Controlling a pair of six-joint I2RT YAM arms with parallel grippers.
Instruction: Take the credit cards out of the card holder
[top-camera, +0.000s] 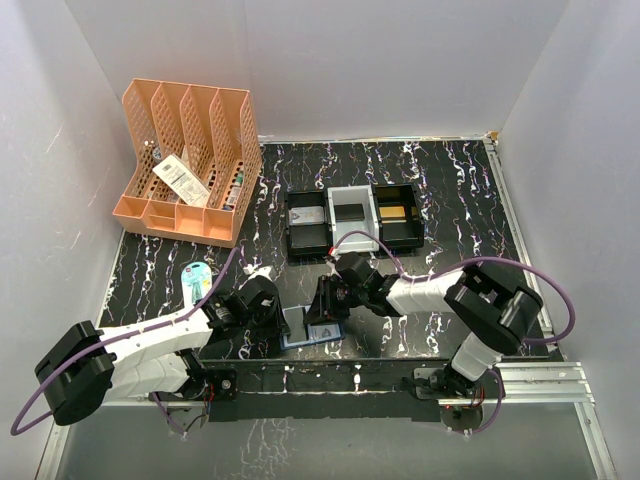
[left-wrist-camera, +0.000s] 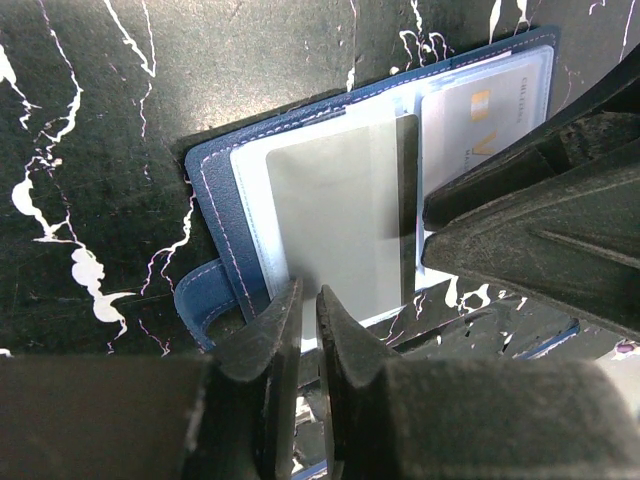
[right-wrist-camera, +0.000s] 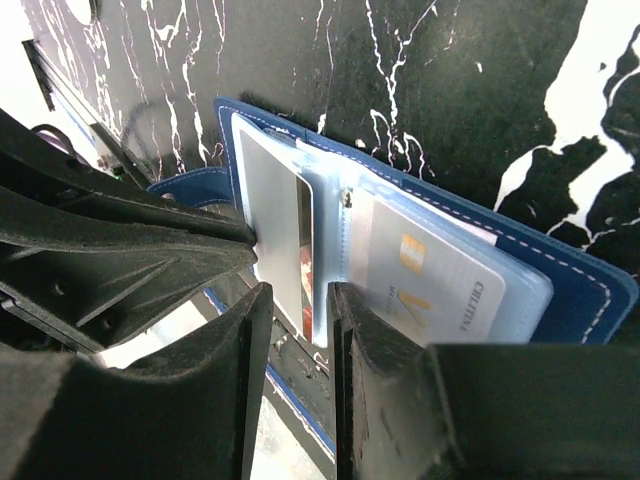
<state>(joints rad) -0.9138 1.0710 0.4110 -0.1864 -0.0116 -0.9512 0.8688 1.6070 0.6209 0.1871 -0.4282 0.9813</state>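
Card holder (top-camera: 312, 328) lies open at the table's (top-camera: 450, 200) near edge, between two grippers.
Left gripper (left-wrist-camera: 309, 305), nearly closed, and right gripper (right-wrist-camera: 298, 300), partly open, are at its clear sleeves (right-wrist-camera: 330, 200); two credit cards (right-wrist-camera: 430, 270) sit inside.

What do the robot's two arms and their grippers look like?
Both the left arm and the right arm have white links between bulky black joint housings, and a looping purple cable runs along each. The left gripper and the right gripper are matte black, each with two flat, tapering fingers. No markings are legible.
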